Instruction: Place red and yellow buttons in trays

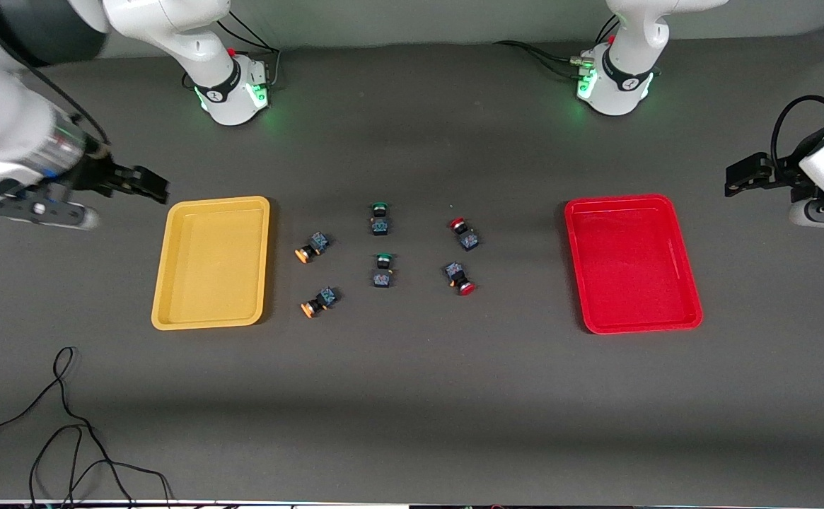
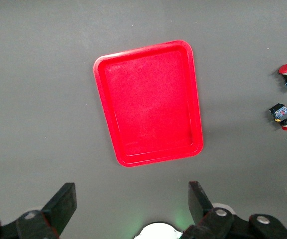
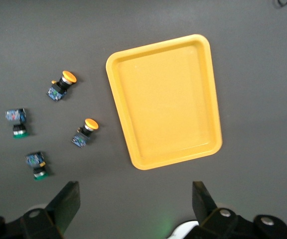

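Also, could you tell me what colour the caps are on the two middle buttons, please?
Green caps on both middle buttons, clearest in the front view.

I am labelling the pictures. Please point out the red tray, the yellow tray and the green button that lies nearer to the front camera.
red tray [image 1: 670, 258]: front view, on its raised rim.
yellow tray [image 1: 164, 268]: front view, on its raised rim.
nearer green button [image 1: 383, 270]: front view, on its body.

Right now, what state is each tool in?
Left tool: open, empty, above the table beside the red tray.
Right tool: open, empty, beside the yellow tray.
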`<state>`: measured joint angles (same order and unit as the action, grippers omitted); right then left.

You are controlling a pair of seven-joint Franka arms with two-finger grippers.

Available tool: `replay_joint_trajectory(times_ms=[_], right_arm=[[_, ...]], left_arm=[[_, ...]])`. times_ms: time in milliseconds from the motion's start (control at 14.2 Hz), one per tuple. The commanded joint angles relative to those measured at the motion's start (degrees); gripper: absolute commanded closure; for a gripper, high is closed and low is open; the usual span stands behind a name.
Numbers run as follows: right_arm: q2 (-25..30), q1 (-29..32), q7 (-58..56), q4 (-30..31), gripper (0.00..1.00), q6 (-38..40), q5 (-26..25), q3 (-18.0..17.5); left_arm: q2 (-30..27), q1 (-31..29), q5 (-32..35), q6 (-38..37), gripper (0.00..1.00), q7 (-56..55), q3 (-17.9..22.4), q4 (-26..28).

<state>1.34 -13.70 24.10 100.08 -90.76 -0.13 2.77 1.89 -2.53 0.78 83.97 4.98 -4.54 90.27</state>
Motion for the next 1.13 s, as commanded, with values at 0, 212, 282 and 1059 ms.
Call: replay_joint_trajectory(times_ms=[0, 212, 282, 1059], right_arm=[[-0.81, -0.01, 9.27, 5.01, 0.00, -5.19, 2.59, -1.18], [-0.90, -1.32, 17.80, 15.54, 0.00, -15.99, 5.74, -1.71], [-0.90, -1.50, 18.78, 18.02, 0.00, -18.64, 5.93, -1.89], [-18.63, -7.57, 34.00, 30.00, 0.00, -51.08, 14.46, -3.91]], left_arm=[[-0.22, 1.21, 0.45, 0.66, 0.00, -0.94, 0.32, 0.34], [-0.14, 5.76, 0.27, 0.58, 0.00, -5.30, 0.58, 0.52], [-0.14, 7.00, 0.10, 0.75, 0.00, -7.07, 0.59, 0.52], [0.56, 20.35, -4.74, 10.31, 0.00, -34.82, -4.34, 8.24]])
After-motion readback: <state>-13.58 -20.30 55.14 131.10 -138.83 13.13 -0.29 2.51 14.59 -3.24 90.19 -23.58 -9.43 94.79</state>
